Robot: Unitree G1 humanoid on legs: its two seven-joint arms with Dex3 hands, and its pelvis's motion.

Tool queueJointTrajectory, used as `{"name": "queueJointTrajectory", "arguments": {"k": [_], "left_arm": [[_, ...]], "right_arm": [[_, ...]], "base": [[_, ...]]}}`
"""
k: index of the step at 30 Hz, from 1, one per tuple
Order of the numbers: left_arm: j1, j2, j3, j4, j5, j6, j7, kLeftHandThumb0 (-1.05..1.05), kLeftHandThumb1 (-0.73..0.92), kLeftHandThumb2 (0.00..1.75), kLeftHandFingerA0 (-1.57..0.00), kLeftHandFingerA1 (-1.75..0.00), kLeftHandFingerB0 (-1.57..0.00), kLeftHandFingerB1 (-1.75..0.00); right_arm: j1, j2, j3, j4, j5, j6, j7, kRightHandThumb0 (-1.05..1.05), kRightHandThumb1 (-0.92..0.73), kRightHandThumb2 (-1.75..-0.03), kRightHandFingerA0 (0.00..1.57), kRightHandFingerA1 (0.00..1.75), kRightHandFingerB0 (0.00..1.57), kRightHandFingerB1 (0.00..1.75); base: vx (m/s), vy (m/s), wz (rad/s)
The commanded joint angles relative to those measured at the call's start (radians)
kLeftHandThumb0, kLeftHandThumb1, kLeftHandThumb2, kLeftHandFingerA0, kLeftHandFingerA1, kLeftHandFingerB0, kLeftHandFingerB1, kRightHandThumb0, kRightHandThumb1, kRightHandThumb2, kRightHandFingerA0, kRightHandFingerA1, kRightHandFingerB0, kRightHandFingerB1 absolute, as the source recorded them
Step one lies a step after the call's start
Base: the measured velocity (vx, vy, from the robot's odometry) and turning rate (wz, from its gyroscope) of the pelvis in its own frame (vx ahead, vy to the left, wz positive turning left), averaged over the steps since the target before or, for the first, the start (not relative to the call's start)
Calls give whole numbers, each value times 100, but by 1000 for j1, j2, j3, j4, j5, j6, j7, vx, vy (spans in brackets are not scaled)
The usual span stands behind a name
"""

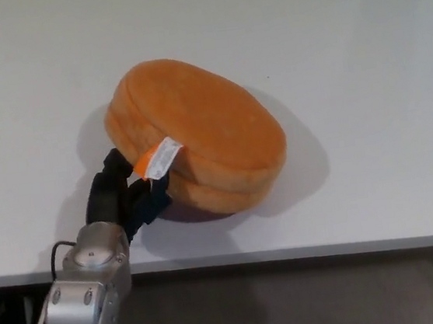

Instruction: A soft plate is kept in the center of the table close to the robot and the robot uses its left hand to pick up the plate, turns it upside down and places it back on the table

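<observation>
Right now, from the head view, I see the left hand (126,192) pinching the near-left edge of the soft plate (197,133) — black fingers (109,182) closed on the orange plush beside its white tag (161,156). That plate lies flat side up on the white table (343,38), near the front edge, its shadow spreading just right of it. My right hand isn't showing.
</observation>
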Motion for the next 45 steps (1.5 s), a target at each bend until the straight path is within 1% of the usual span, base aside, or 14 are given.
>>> {"name": "queueJointTrajectory", "arguments": {"k": [1,9,10,11,25,26,27,31,35,37,38,39,40,45], "left_arm": [[-43,81,-60,-44,42,179,-138,-105,86,73,0,-19,0,0],[-51,163,-155,-118,90,297,-194,-105,79,78,0,-23,0,0],[-49,169,-159,-126,90,304,-196,-105,76,73,0,-15,0,0],[-49,182,-175,-140,100,325,-202,-105,73,72,0,-15,0,0],[56,398,-355,-407,218,340,-304,-105,61,118,0,-66,0,-36],[51,397,-361,-427,217,334,-317,-105,65,119,0,-78,0,-41],[60,404,-367,-481,208,344,-338,-105,70,81,0,-106,0,-58],[94,440,-382,-627,186,387,-402,-105,70,76,-12,-102,0,-58],[111,460,-357,-687,140,414,-468,-105,68,70,-6,-96,0,-51],[78,495,-311,-700,-21,511,-650,-105,62,112,0,-77,0,-45],[52,492,-291,-673,-91,569,-714,-43,1,84,-9,-61,-3,-57],[42,491,-283,-661,-117,592,-739,-43,1,84,-9,-61,-3,-57],[28,499,-277,-640,-149,614,-782,-105,64,67,-18,-72,-12,-59],[73,553,-243,-677,-153,575,-805,-105,63,64,-16,-81,-13,-66]], "right_arm": [[-1,-17,-15,6,-2,-17,9,-76,-70,-105,27,59,5,33],[-15,-19,-14,32,6,-16,25,-78,-70,-104,27,59,5,33],[-12,-19,-15,27,3,-15,22,-76,-86,-67,31,53,11,27],[-10,-20,-15,25,4,-9,22,-77,-70,-104,27,58,5,34],[-1,-24,-17,1,4,33,16,-78,-70,-104,28,60,5,33],[-4,-27,-21,-3,9,39,13,-76,-86,-66,32,53,10,25],[-2,-31,-22,-10,14,45,17,-78,-71,-104,30,62,6,32],[17,-31,-15,-34,12,54,21,-72,-87,-68,33,55,10,28],[16,-39,-12,-32,11,57,30,-78,-72,-105,31,62,6,33],[2,-55,-10,-6,29,70,61,-75,-70,-104,29,61,4,36],[3,-66,-11,-6,24,75,64,-78,-70,-104,32,62,7,37],[3,-70,-11,-7,21,77,65,-78,-70,-104,32,62,7,37],[9,-74,-9,-17,39,87,86,-77,-86,-66,33,60,10,31],[19,-83,-3,-48,29,98,89,-78,-69,-104,40,68,5,37]], "base": [[0,0,0],[0,0,0],[0,0,0],[0,0,0],[0,0,0],[0,0,0],[0,0,0],[0,0,0],[0,0,0],[0,0,0],[0,0,0],[0,0,0],[0,0,0],[0,0,0]]}}
